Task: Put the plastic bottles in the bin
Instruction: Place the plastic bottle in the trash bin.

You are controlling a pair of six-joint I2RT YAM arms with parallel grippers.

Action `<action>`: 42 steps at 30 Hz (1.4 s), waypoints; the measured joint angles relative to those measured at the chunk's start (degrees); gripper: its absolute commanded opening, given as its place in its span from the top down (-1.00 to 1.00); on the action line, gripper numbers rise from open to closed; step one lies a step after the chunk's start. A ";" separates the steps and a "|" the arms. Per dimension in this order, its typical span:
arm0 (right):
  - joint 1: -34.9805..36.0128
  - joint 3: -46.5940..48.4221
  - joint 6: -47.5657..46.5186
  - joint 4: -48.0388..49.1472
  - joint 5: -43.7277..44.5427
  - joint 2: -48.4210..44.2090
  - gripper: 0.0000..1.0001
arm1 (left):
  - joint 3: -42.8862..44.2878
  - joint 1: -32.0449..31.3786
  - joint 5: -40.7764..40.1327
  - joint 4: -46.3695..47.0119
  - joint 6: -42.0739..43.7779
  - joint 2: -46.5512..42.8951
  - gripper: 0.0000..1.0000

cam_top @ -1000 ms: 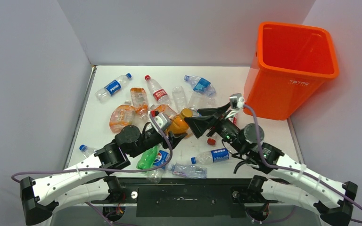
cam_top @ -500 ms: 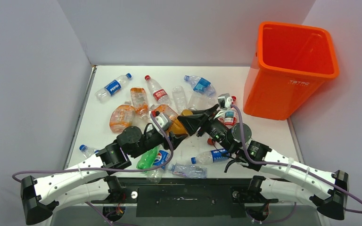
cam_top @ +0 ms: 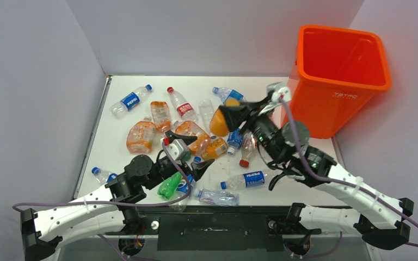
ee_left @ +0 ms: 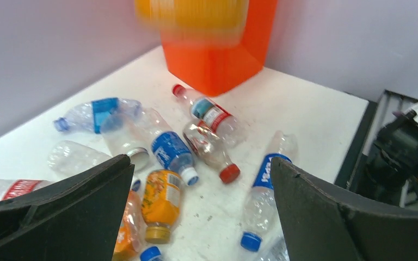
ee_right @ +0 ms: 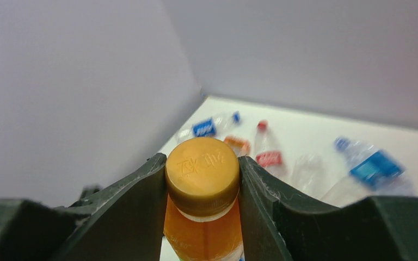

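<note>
Lifted clear, the orange bottle (cam_top: pixel 219 122) hangs cap-pinched in the right gripper (cam_top: pixel 234 112); left gripper (ee_left: pixel 200 168) gapes empty. Clear the bin (cam_top: pixel 342 81) rim before releasing.

Scattered bottles (cam_top: pixel 132 100) left of bin (cam_top: pixel 310 111)

In the left wrist view the orange bottle (ee_left: pixel 191 16) at twelve o'clock is a smear; the top edge cuts off both it and the bin (ee_left: pixel 217 65) behind it. The right wrist view loses that bottle's lower body at six o'clock, and the far bottles (ee_right: pixel 375 168) at three o'clock are blurred. From above, the bin's lettering (cam_top: pixel 345 95) is too small to read, and the left arm (cam_top: pixel 141 171) hides part of a green bottle (cam_top: pixel 168 187).
</note>
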 measured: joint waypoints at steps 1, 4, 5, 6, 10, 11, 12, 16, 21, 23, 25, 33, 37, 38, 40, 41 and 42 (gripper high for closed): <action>-0.02 5.07 -1.97 -2.40 2.62 1.05 0.89 | -0.13 0.00 -0.94 0.48 0.57 -0.70 -0.92; -0.02 19.69 -8.61 -5.18 14.51 4.46 0.89 | -0.28 0.00 -4.24 2.34 1.99 -2.08 -0.92; -0.09 22.95 -11.26 -4.26 19.02 5.22 0.89 | -0.28 0.00 -5.46 2.89 2.49 -2.25 -0.92; -0.31 24.79 -14.62 -2.10 23.76 5.68 0.89 | -0.28 0.00 -6.56 3.19 2.84 -2.29 -0.92; -4.55 24.44 -30.12 13.18 38.69 6.54 0.89 | -0.28 -0.11 -11.45 3.26 4.17 -1.88 -0.92; -7.08 24.17 -33.00 16.79 40.98 7.30 0.89 | -0.28 -0.13 -12.92 3.19 4.33 -1.79 -0.92; -10.56 24.15 -35.76 20.44 43.01 8.52 0.89 | -0.28 -0.22 -14.71 3.13 4.63 -1.75 -0.92; -23.12 25.29 -39.17 27.50 46.56 13.99 0.89 | -0.28 -0.26 -19.52 3.19 5.55 -2.05 -0.92; -38.21 27.63 -34.51 28.33 46.45 22.03 0.89 | -0.28 -0.28 -22.27 3.52 5.75 -2.60 -0.93; -42.88 31.12 -31.63 26.99 45.97 25.81 0.89 | -0.28 -0.26 -22.62 3.54 5.77 -2.54 -0.93; -46.69 35.28 -29.18 25.22 44.89 29.40 0.89 | -0.28 -0.28 -22.82 3.54 5.77 -2.38 -0.93; -58.86 43.63 -13.35 11.85 34.91 37.05 -0.90 | -0.28 -0.33 -23.17 3.50 6.78 -2.16 -0.93; -60.04 46.64 -7.76 5.64 29.46 39.60 -0.95 | -0.28 -0.33 -23.17 3.41 7.23 -1.31 -0.92; -59.43 47.50 -6.91 4.59 28.52 40.11 -0.90 | -0.28 -0.33 -23.17 3.34 7.28 -1.01 -0.93; -57.42 48.87 -6.32 3.23 27.30 40.44 -0.85 | -0.28 -0.33 -23.23 3.32 7.32 -0.57 -0.93; -55.93 49.22 -6.36 2.89 27.04 40.41 -0.85 | -0.28 -0.33 -23.30 3.23 7.32 -0.44 -0.92; -54.10 49.42 -6.49 2.78 26.80 40.11 -0.85 | -0.26 -0.33 -23.32 3.06 7.32 -0.26 -0.92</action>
